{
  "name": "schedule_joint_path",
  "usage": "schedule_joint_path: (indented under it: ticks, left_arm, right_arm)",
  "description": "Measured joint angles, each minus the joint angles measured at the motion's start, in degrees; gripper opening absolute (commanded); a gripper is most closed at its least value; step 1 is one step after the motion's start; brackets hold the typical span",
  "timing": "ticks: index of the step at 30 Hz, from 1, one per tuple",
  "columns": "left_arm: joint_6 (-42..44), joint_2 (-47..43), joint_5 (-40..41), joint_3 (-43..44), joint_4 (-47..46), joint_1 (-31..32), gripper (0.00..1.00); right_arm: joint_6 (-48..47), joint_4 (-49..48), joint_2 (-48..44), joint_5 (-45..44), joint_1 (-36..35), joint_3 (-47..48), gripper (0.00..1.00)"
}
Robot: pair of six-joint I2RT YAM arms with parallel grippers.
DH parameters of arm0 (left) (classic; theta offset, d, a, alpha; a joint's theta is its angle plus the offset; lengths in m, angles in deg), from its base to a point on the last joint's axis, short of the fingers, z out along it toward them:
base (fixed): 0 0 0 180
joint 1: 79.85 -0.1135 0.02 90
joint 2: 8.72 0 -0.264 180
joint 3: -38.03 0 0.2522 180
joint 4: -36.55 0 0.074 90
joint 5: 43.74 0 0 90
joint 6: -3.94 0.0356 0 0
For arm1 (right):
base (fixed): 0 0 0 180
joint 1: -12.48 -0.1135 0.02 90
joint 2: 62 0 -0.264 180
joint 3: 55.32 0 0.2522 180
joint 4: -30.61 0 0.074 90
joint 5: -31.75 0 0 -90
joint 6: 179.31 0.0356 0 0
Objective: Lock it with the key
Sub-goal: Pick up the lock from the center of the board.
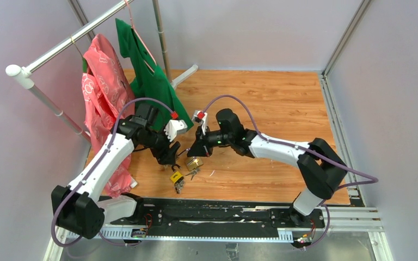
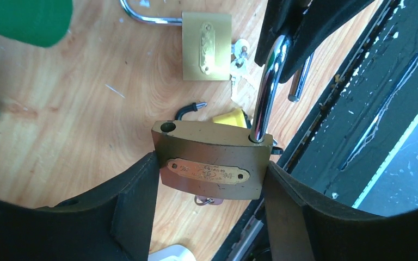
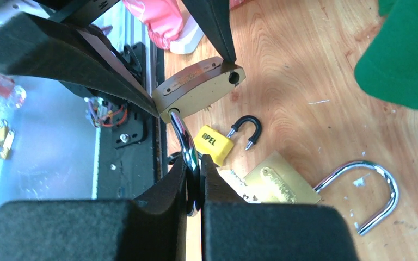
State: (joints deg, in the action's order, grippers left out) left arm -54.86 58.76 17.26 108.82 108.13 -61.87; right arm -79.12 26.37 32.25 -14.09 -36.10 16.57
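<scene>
My left gripper (image 2: 209,169) is shut on a brass padlock (image 2: 209,155), its fingers (image 2: 133,190) pressed against both sides of the body and holding it above the wooden table (image 2: 60,119). The chrome shackle (image 2: 265,92) rises from one hole, and the other hole is empty. My right gripper (image 3: 195,163) is shut on that shackle (image 3: 180,130), just beyond the body (image 3: 196,89). A small ring and key head (image 2: 207,200) show under the body. In the top view both grippers, left (image 1: 168,157) and right (image 1: 196,149), meet near the table's front middle.
A second brass padlock (image 3: 280,182) with an open shackle (image 3: 370,190) lies on the table beside loose keys (image 2: 239,54). A small yellow padlock (image 3: 213,142) lies near it. A black rail (image 1: 223,209) runs along the near edge. Pink (image 1: 103,87) and green (image 1: 147,70) garments hang at back left.
</scene>
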Motion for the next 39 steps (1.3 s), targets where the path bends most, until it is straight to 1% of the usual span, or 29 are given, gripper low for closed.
schedule_joint_path:
  ticks: [1,3,4,5,6,7,10,11,12,13,15,18,21,23,24,25,28,30,34,36,39]
  left_arm:
    - [0.26,-0.66,0.13,0.35,0.0,0.17,0.53]
    - [0.96,-2.05,0.37,1.81,0.39,0.33,0.54]
    - [1.31,-2.51,0.42,2.54,0.66,0.46,0.61]
    - [1.68,-3.02,0.48,3.5,1.01,0.55,0.63]
    - [1.95,-3.41,0.46,4.35,1.27,0.57,0.67]
    - [2.43,-3.8,0.42,5.35,1.62,0.61,0.75]
    - [3.37,-5.38,1.2,7.82,2.8,0.55,0.78]
    - [3.43,-6.03,1.9,8.48,3.61,0.39,0.82]
    - [3.58,-6.75,2.54,9.25,4.48,0.11,0.89]
    - [3.91,-7.37,2.84,10.08,5.2,0.04,0.93]
    - [4.33,-8.46,3.02,11.74,6.05,0.07,0.94]
    - [5.2,-9.92,2.54,13.0,6.43,0.07,0.96]
    - [6.05,-10.62,2.25,13.6,7.08,0.17,0.89]
    - [6.43,-10.67,2.21,13.66,7.04,0.28,0.83]
    - [6.64,-10.73,2.08,13.66,7.02,0.39,0.81]
    - [7.04,-10.99,1.57,13.55,6.88,0.55,0.82]
    - [10.27,-12.87,-2.05,13.11,6.73,0.85,0.89]
    - [12.52,-14.51,-6.43,13.09,6.69,1.03,0.89]
    - [14.19,-15.76,-14.95,13.09,6.49,1.38,0.89]
    - [14.25,-15.74,-17.07,13.09,6.05,1.66,0.89]
    - [10.69,-15.72,-19.02,12.41,0.59,3.23,0.89]
  right_arm:
    - [1.66,-0.74,-0.92,-0.96,-0.07,-0.85,0.0]
    - [6.47,-3.32,-3.82,-3.58,-0.2,-3.48,0.0]
    - [7.91,-3.93,-4.76,-4.76,-0.24,-4.07,0.0]
    - [9.49,-4.5,-5.9,-6.03,-0.33,-4.59,0.0]
    - [10.8,-4.9,-7.04,-7.32,-0.46,-5.09,0.0]
    - [11.89,-5.29,-8.15,-8.5,-0.61,-5.51,0.0]
    - [14.38,-6.05,-10.6,-10.88,-0.96,-6.56,0.0]
    - [15.08,-6.01,-11.47,-12.0,-0.96,-7.04,0.0]
    - [15.78,-5.88,-12.35,-13.66,-0.96,-7.61,0.0]
    - [16.13,-5.64,-12.81,-15.32,-0.96,-8.02,0.0]
    - [16.59,-4.37,-13.22,-17.53,-0.63,-8.72,0.0]
    - [17.59,-3.63,-13.2,-18.47,-0.79,-10.08,0.0]
    - [18.56,-3.37,-13.22,-18.73,-0.96,-10.51,0.0]
    - [18.6,-3.3,-13.62,-18.78,-1.03,-10.54,0.0]
    - [18.43,-3.15,-14.14,-18.69,-1.07,-10.54,0.0]
    - [17.97,-2.8,-14.8,-18.58,-1.07,-10.54,0.0]
    - [14.19,1.36,-18.1,-16.72,-1.07,-9.03,0.0]
    - [10.27,5.44,-20.44,-14.29,-1.07,-6.43,0.0]
    - [1.64,12.24,-26.4,-9.25,-1.07,-0.72,0.0]
    - [-0.92,13.64,-28.39,-7.69,-1.07,0.96,0.0]
    - [-5.05,17.09,-30.49,-6.23,-1.07,5.03,0.0]
